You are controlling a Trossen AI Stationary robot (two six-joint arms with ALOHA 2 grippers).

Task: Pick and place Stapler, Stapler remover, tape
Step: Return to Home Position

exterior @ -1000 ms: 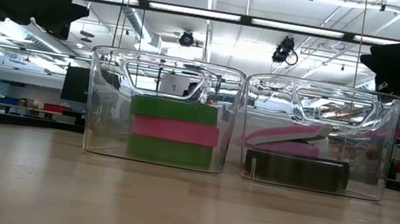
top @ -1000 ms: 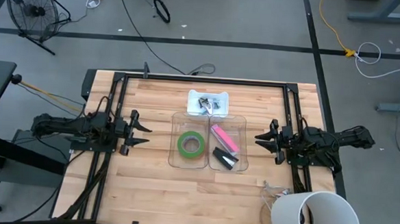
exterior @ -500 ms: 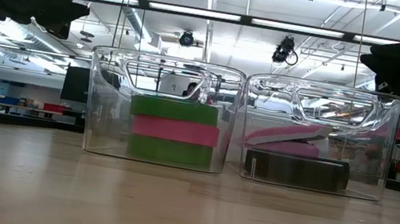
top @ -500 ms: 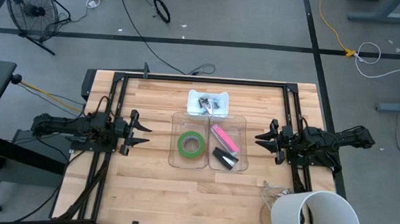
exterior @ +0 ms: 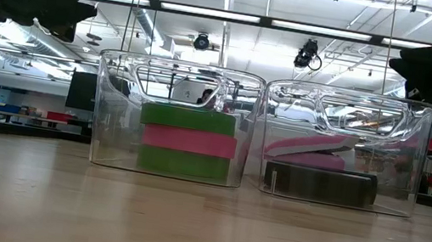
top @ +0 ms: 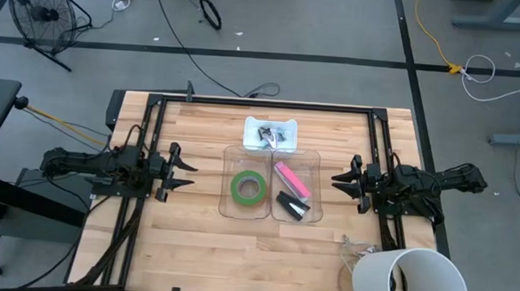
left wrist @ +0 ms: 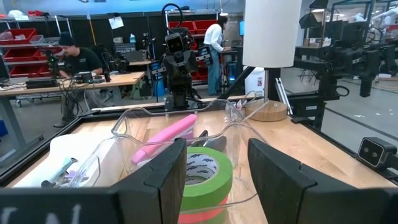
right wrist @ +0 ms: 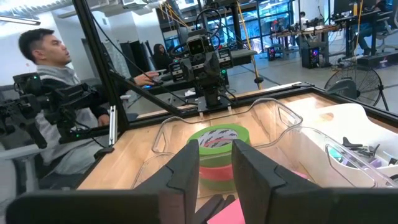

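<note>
Two clear bins stand side by side mid-table. The left bin (top: 245, 191) holds a stack of tape rolls (exterior: 187, 140), green on top, pink in the middle, green at the bottom. The right bin (top: 295, 194) holds a pink stapler (top: 291, 178) and a black stapler (top: 292, 207). Stapler removers (top: 269, 133) lie in a white tray (top: 285, 125) just beyond the bins. My left gripper (top: 183, 171) waits open left of the bins, pointing level at them. My right gripper (top: 343, 184) waits right of them, open by a narrower gap. Nothing is between either pair of fingers.
A large white cylinder (top: 413, 278) on a wooden base stands at the near right corner. Black frame rails (top: 262, 103) run along the table's far, left and right sides. Bare wood lies between each gripper and the bins. People sit and stand in the room beyond.
</note>
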